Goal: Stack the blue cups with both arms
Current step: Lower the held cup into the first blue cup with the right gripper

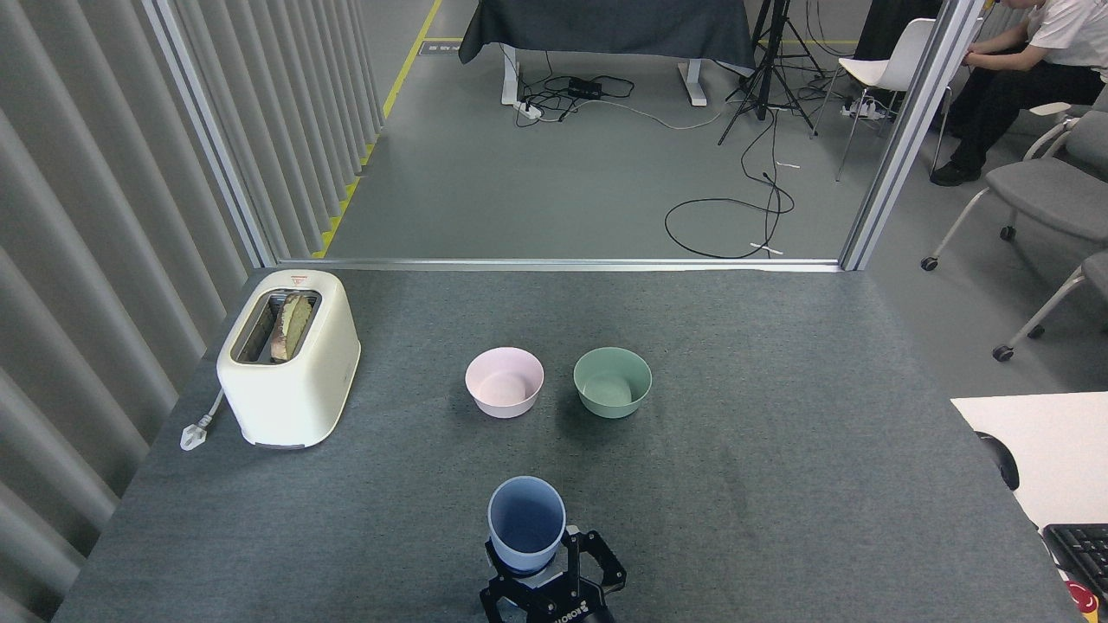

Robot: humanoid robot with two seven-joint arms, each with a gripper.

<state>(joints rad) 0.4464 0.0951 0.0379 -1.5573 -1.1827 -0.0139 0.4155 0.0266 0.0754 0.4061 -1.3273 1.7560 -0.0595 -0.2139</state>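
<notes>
At the bottom centre of the frame, the gripper (544,578) is cut off by the lower edge; only its finger linkages and part of its white lettering show, and which arm it belongs to cannot be told. It hides the lower body of the blue cup (525,523), so whether 1 or 2 cups sit there cannot be told. At the upper right, the seated person (1021,61) is cut by the top and right edges. At the lower right, the keyboard (1080,554) and the white desk (1047,450) run off the frame. A slice of bread sits in the toaster (290,359) at the left.
</notes>
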